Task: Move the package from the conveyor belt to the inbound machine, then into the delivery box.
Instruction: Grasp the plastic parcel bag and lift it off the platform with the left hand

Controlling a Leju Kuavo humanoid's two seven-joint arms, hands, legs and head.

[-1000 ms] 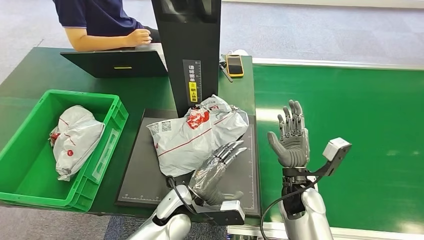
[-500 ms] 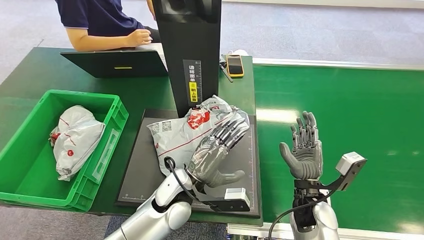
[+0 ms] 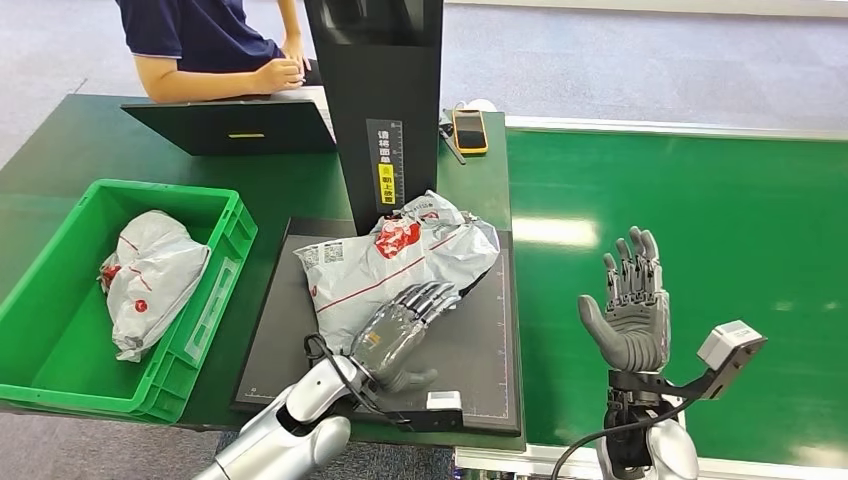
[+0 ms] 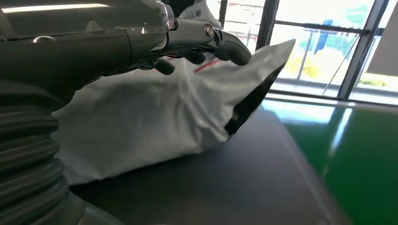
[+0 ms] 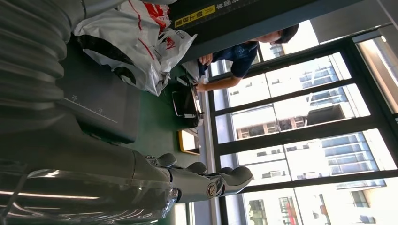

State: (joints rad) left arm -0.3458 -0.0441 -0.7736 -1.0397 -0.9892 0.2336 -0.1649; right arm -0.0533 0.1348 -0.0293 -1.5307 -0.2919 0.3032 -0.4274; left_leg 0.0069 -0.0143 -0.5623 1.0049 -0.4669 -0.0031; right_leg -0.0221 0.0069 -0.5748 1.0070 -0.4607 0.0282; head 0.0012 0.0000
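Left of centre, the grey plastic mailer package [image 3: 395, 262] lies on the black scanner platform [image 3: 480, 345] of the inbound machine. The left hand [image 3: 400, 333] has dropped onto its lower edge, fingers spread, gripping nothing yet. Lower right, the right hand [image 3: 630, 312] has drifted away, fingers apart; the left-hand transfer seems next.

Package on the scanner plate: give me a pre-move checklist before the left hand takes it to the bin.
1. Package lies fully on the black scanner plate: ok.
2. Left hand has a grip on it: not yet; its fingers lie over the top.
3. Right hand is away from the package, open above the conveyor belt: ok.
4. Green bin has room beside the bagged parcel: ok.
5. Person's hand is away from the path: ok.
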